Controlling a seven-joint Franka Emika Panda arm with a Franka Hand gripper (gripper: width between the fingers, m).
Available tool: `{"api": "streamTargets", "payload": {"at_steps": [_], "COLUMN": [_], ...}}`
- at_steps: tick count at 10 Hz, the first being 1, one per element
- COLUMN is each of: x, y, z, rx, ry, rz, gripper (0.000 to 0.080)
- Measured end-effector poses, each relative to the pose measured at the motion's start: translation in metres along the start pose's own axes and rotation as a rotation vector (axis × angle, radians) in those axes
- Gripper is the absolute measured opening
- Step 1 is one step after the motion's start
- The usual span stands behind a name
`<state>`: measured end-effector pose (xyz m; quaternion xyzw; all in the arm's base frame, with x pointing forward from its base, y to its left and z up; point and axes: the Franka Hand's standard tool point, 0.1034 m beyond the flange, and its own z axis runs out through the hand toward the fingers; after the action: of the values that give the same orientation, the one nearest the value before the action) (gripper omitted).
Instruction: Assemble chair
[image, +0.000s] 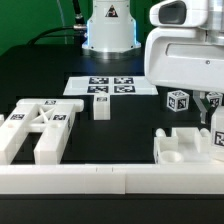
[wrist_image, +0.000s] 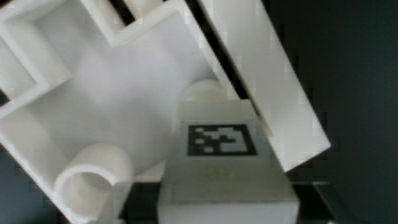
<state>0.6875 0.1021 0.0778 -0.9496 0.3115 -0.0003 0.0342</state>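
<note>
In the wrist view my gripper is shut on a white bar leg with a square tag. Its dark fingers press both sides of the leg. The leg stands over the white seat block, beside a round socket. In the exterior view the gripper hangs at the right edge over the seat block. The slotted back frame lies flat at the left. A short tagged leg stands near the middle. A tagged white cube part sits behind the seat block.
The marker board lies flat at the back centre, in front of the arm's base. A long low white wall runs across the front of the black table.
</note>
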Motion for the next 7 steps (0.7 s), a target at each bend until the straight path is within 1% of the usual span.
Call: {"api": "streamTargets", "payload": {"at_steps": [3, 7], "x": [-0.0003, -0.0005], "y": [-0.0001, -0.0001], "z": [0.0004, 0.0008], "rx": [0.001, 0.0], "ry": [-0.002, -0.002], "rz": [0.221, 0.427], "gripper": [0.0291, 0.0291]}}
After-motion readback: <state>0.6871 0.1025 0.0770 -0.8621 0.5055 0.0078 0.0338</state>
